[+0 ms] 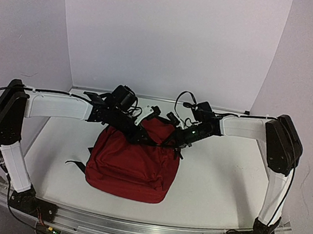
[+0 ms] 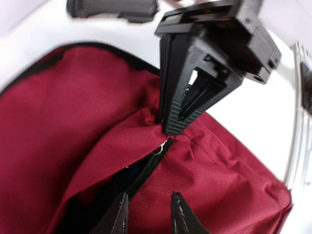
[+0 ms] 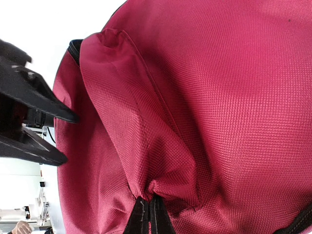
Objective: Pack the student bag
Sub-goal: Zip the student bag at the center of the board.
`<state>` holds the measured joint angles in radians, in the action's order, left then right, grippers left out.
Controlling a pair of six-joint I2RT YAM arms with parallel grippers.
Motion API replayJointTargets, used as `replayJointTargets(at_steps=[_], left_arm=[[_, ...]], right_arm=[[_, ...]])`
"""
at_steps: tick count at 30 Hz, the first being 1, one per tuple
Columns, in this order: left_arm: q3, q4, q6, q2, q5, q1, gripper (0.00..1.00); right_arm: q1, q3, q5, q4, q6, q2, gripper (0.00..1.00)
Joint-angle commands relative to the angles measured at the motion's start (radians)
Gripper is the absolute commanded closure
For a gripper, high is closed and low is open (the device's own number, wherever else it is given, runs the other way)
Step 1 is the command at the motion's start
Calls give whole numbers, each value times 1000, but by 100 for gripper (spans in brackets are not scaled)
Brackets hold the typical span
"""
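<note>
The dark red student bag (image 1: 132,168) lies flat in the middle of the white table, its top end toward the back wall. My right gripper (image 3: 149,215) is shut on a pinched fold of the bag's red fabric beside the zipper end; it also shows in the left wrist view (image 2: 170,124). My left gripper (image 2: 148,214) is open and empty, its fingertips (image 2: 179,214) just above the fabric next to the black zipper (image 2: 146,168). The zipper is partly open onto a dark inside. In the top view both grippers meet over the bag's top edge (image 1: 157,130).
A black strap (image 1: 75,165) sticks out from the bag's left side. A black handle or strap (image 2: 112,7) lies behind the bag's top. White walls close the back and sides. An aluminium rail (image 1: 141,230) runs along the near edge.
</note>
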<state>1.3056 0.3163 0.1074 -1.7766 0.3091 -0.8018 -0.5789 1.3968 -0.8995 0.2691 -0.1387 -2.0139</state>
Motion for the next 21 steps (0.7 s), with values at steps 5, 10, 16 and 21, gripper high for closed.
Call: replayJointTargets(at_steps=[5,10,16,21], left_arm=[[9,1,371,20,-102,3,77],[-16,-46,483,9,-132,-8,79],[-53,-102,604,-35,-212,-40,83],[-76,-188,642,-74,-276,-62,84]], right_arm=[[-15,15,-29,-22,13,9,100],[-15,14,-31,-22,13,11,100],[-15,16,-36,-22,14,11,100],[-15,14,-39,-22,14,12,100]])
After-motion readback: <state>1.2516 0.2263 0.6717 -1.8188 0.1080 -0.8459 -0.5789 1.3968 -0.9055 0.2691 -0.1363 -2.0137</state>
